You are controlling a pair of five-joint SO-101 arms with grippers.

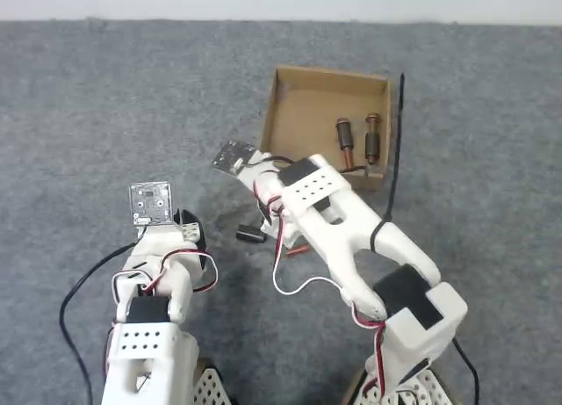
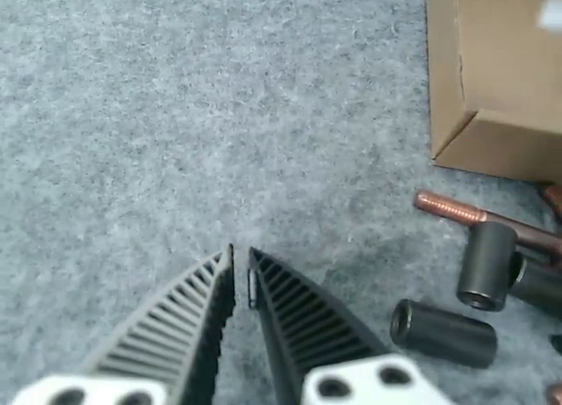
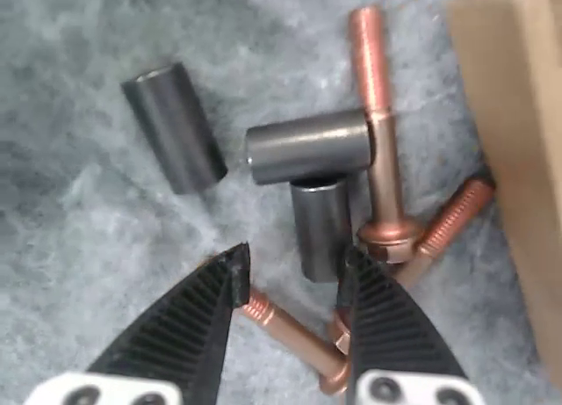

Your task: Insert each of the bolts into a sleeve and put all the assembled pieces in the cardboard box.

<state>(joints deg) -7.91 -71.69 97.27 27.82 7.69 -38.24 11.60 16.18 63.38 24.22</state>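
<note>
Beside cardboard box, loose bolts, sleeves

left claw: fingers nearly together, thin slit between the tips, nothing in it. Grey carpet under and ahead of it. All parts sit off to one side of the claw. Nearest is a dark sleeve lying flat, apart from the fingers. Just past it is a second sleeve (bore facing the camera), lying across the shank of a copper bolt. Farther out that side and ahead: a corner of the cardboard box.
</note>
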